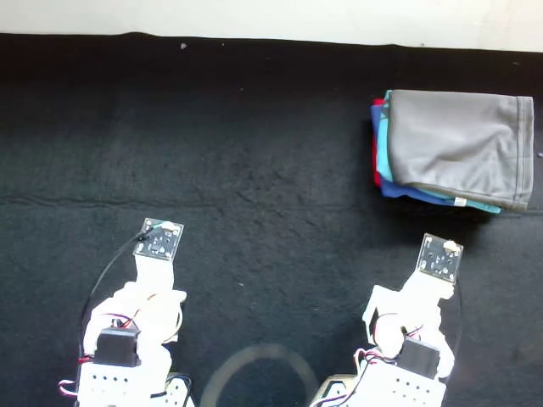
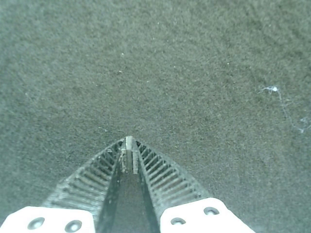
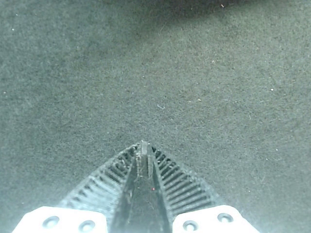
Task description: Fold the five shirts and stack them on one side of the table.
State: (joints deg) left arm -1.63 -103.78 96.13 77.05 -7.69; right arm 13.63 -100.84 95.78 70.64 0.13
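A stack of folded shirts (image 1: 454, 153) lies at the right side of the table, a grey one on top with teal, blue and red edges showing beneath. My left gripper (image 2: 129, 143) is shut with nothing in it, hovering over bare black cloth; in the high view the left arm (image 1: 159, 240) sits near the front left. My right gripper (image 3: 143, 147) is also shut and empty over the cloth; the right arm (image 1: 441, 257) sits at the front right, just in front of the stack and apart from it.
The black cloth-covered table (image 1: 237, 170) stretches bare across the left and middle. A pale wall strip (image 1: 271, 17) runs along the far edge. A faint ring mark (image 1: 254, 373) shows on the cloth between the two arm bases.
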